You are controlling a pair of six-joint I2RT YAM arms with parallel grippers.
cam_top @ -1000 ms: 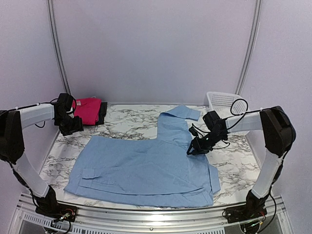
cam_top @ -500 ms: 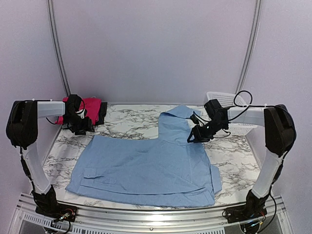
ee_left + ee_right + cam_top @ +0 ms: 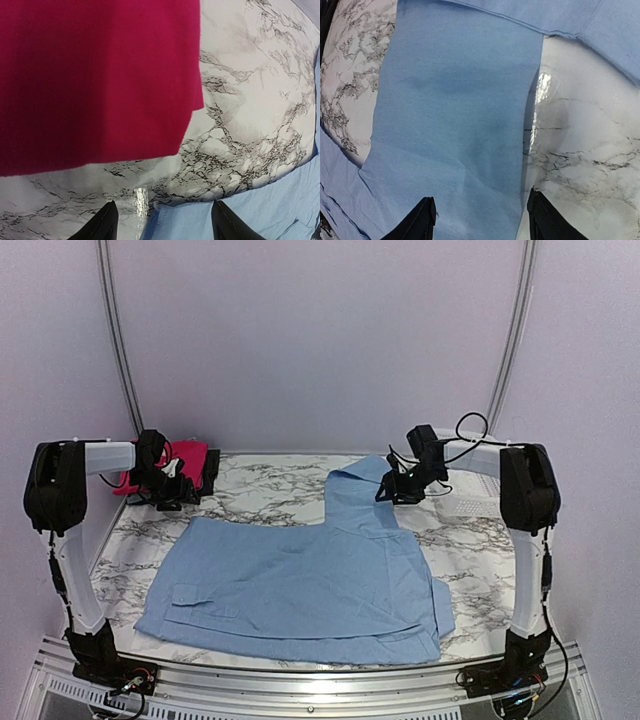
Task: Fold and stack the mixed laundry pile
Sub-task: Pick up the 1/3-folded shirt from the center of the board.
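One blue shirt point(image 3: 300, 580) under right tool point(image 3: 480, 196); pink T-shirt point(image 3: 90, 75) near left tool point(image 3: 162, 206).

I saw a table point(image 3: 260, 502) top that looked like white stone with grey veins, smooth and shiny where the light hit it. The blue shirt point(image 3: 300, 580) was soft cloth, flat and not shiny. The pink-red T-shirt point(image 3: 90, 75) was dull cloth too. The basket point(image 3: 468, 505) looked like white plastic. The front rail point(image 3: 300, 678) was shiny metal.

Light blue shirt point(image 3: 300, 580) spread flat, centre; pink-red T-shirt point(image 3: 190, 457) folded, far left.
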